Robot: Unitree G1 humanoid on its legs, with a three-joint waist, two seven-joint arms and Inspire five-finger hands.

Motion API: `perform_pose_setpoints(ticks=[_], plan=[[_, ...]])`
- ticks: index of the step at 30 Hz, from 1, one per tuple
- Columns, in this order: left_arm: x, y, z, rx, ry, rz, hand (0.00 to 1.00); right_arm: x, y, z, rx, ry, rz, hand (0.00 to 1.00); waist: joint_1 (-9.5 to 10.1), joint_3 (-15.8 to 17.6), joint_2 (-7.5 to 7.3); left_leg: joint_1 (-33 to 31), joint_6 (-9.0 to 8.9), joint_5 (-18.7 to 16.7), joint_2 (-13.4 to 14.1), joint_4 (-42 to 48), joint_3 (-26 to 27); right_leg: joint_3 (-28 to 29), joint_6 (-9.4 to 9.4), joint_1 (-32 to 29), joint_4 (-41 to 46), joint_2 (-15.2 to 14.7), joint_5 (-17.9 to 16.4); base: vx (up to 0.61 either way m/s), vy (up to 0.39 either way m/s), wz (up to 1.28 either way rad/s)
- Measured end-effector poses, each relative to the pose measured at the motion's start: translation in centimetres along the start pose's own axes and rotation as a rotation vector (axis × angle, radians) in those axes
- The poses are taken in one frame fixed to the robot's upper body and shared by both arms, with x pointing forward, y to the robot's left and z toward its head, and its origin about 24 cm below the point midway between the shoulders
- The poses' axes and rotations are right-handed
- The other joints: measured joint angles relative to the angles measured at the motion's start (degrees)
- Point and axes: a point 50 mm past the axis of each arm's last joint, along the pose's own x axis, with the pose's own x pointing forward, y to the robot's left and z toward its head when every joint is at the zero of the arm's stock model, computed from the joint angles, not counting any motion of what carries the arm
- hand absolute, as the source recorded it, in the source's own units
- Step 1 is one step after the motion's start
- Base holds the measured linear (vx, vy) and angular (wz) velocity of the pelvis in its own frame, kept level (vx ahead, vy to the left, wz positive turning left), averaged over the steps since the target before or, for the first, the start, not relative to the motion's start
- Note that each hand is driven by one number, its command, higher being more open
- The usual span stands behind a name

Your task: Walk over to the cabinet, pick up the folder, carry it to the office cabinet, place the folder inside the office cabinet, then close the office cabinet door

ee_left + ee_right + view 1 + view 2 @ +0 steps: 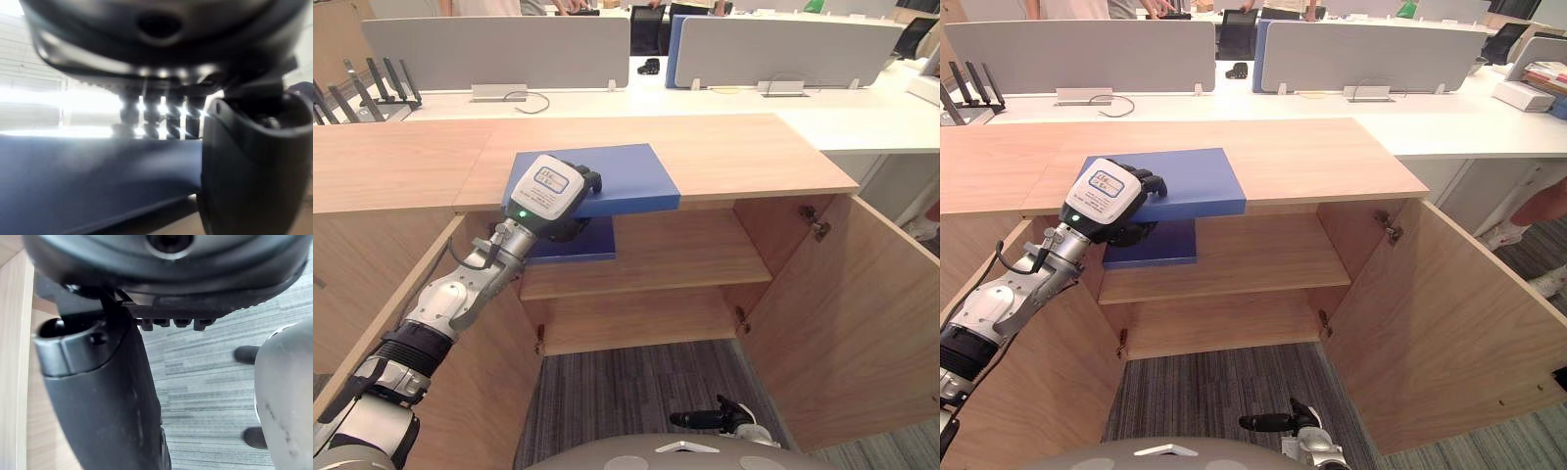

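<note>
Fingers (146, 115) of left hand (551, 196) curled down over top face of folder (626, 176), thumb (249, 171) set against its edge. Firm clasp on near left corner. Arm reaching in from lower left, across mouth of cabinet (783, 235).

Folder blue, flat, roughly level, at front edge of cabinet top (734, 152); in head views its top face overlaps that edge, left of centre. Resting on top or held just clear of it: cannot tell. Another, darker blue folder below the hand, in upper compartment, on shelf (685, 255).

Cabinet light wood, wide open. Right door (852, 333) swung out toward the robot's right; left door (480, 392) swung out under left arm. Lower compartment bare wood.

Right hand (717, 419) low, well apart from folder and cabinet, over grey carpet (626, 392). Fingers loosely straight, nothing in them.

Beyond cabinet: white desk (862, 122) with grey dividers (499, 49). At far right, beside open door, a person's leg and shoe (1503, 235).
</note>
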Motion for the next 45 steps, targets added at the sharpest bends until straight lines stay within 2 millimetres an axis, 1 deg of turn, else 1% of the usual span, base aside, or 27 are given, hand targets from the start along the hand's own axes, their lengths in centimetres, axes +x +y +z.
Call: perform_pose_setpoints(ticks=[7, 9, 11, 16, 18, 19, 21, 25, 31, 33, 35, 39, 42, 45], plan=[[-0.1, -0.1, -0.1, -0.015, 0.027, 0.005, 0.00, 0.0, 0.0, 0.2, -0.034, -0.010, 0.001, 1.00, -0.10, 0.1, -0.14, 0.1, 0.00, 0.0, 0.0, 0.0, 0.0, 0.0, 0.04, 0.0, 0.3, 0.0, 0.0, -0.03, -0.026, 0.00], [-0.2, 0.0, 0.0, -0.041, 0.059, 0.027, 0.00, 0.0, 0.0, 0.2, -0.034, -0.010, 0.002, 1.00, -0.14, 0.1, -0.13, 0.1, 0.01, 0.0, 0.0, 0.0, 0.0, 0.0, 0.05, 0.0, 0.3, 0.0, 0.0, -0.04, -0.034, 0.00], [-0.6, 0.4, 0.6, -0.099, 0.111, 0.079, 0.00, 0.0, 0.0, 0.2, -0.033, -0.011, 0.001, 1.00, -0.11, 0.1, -0.16, 0.0, 0.01, 0.0, 0.0, 0.0, 0.0, 0.0, 0.06, 0.0, 0.3, 0.0, 0.0, -0.03, -0.035, 0.00], [-0.8, 2.8, 2.8, -0.295, 0.133, 0.249, 0.00, -0.1, -0.1, -0.2, -0.028, -0.001, -0.002, 1.00, 0.70, 0.3, -0.46, 0.0, 0.02, 0.0, 0.0, 0.0, -0.4, -0.5, 0.06, 0.1, 0.3, 0.0, 0.0, -0.02, -0.027, 0.04], [-0.3, 4.2, 3.9, -0.374, 0.114, 0.338, 0.00, -0.1, -0.2, -0.6, -0.025, 0.010, -0.003, 1.00, 1.51, 0.4, -0.65, -0.2, 0.03, 0.0, 0.0, 0.2, -0.5, -0.3, 0.05, 0.1, 0.3, -0.1, 0.0, -0.04, -0.030, 0.04], [-0.2, 5.1, 4.4, -0.418, 0.101, 0.385, 0.00, -0.1, -0.2, -0.6, -0.023, 0.014, -0.004, 1.00, 1.53, 0.4, -0.70, -0.2, 0.02, 0.0, 0.0, 0.2, -0.6, -0.2, 0.05, 0.2, 0.3, -0.1, 0.0, -0.05, -0.032, 0.02], [-0.3, 6.6, 5.1, -0.464, 0.063, 0.455, 0.00, -0.1, -0.2, -0.7, -0.021, 0.016, -0.004, 1.00, 1.48, 0.4, -0.70, -0.3, -0.06, -0.1, 0.0, 0.3, -0.6, 0.1, 0.04, 0.2, 0.3, -0.1, 0.0, -0.02, -0.015, 0.00], [-0.5, 8.3, 6.3, -0.482, -0.022, 0.531, 0.00, -0.1, -0.2, -0.7, -0.019, 0.017, -0.004, 1.00, 1.50, 0.4, -0.66, -0.5, -0.29, -0.5, 0.1, 1.0, -0.6, 0.1, 0.03, 0.3, 0.3, -0.1, 0.0, 0.00, 0.000, 0.00], [-0.8, 10.2, 7.0, -0.487, -0.075, 0.625, 0.00, -0.1, -0.2, -0.7, -0.026, 0.029, -0.005, 1.00, 1.55, 0.0, -0.10, -0.5, -0.70, -0.8, 0.3, 1.4, -0.7, 0.1, 0.03, 0.0, 1.6, -0.1, -0.8, -0.03, -0.028, 0.02], [-0.9, 10.7, 7.2, -0.520, -0.084, 0.658, 0.00, 0.0, -0.2, -0.7, -0.037, 0.029, -0.004, 1.00, 1.74, -0.2, 0.05, -0.5, -0.66, -0.8, 0.3, 1.4, -0.8, 0.1, -0.02, 0.0, 1.6, -0.1, -0.9, -0.01, -0.014, 0.02], [-1.0, 11.3, 7.4, -0.611, -0.075, 0.719, 0.00, 0.0, 0.0, -0.4, -0.065, 0.021, 0.005, 1.00, 2.06, -0.6, 0.23, -0.6, -0.64, -0.8, 0.3, 1.4, -0.9, 0.1, -0.02, 0.0, 1.6, -0.1, -0.9, 0.00, 0.000, 0.00], [-1.0, 11.6, 7.4, -0.718, -0.030, 0.798, 0.00, 0.0, 0.5, -0.4, -0.108, 0.018, 0.025, 1.00, 2.64, -1.3, -0.02, -1.4, -0.59, -0.9, 0.3, 2.1, -1.1, 0.1, -0.03, -0.1, 1.6, -0.1, -0.9, -0.01, -0.015, 0.02], [-1.0, 11.7, 6.9, -0.727, 0.025, 0.842, 0.00, 0.0, 0.9, -0.3, -0.150, 0.013, 0.041, 1.00, 3.07, -1.4, -0.16, -1.4, -0.57, -1.0, 0.3, 2.3, -1.2, 0.1, -0.04, -0.3, 1.7, -0.1, -0.9, -0.04, -0.021, 0.02], [-1.1, 11.8, 6.6, -0.724, 0.051, 0.864, 0.00, 0.0, 1.1, -0.1, -0.173, 0.002, 0.051, 1.00, 3.03, -1.4, -0.19, -1.5, -0.56, -1.0, 0.3, 2.3, -1.1, 0.2, -0.04, -0.4, 1.7, -0.1, -0.9, -0.05, -0.024, -0.01]])
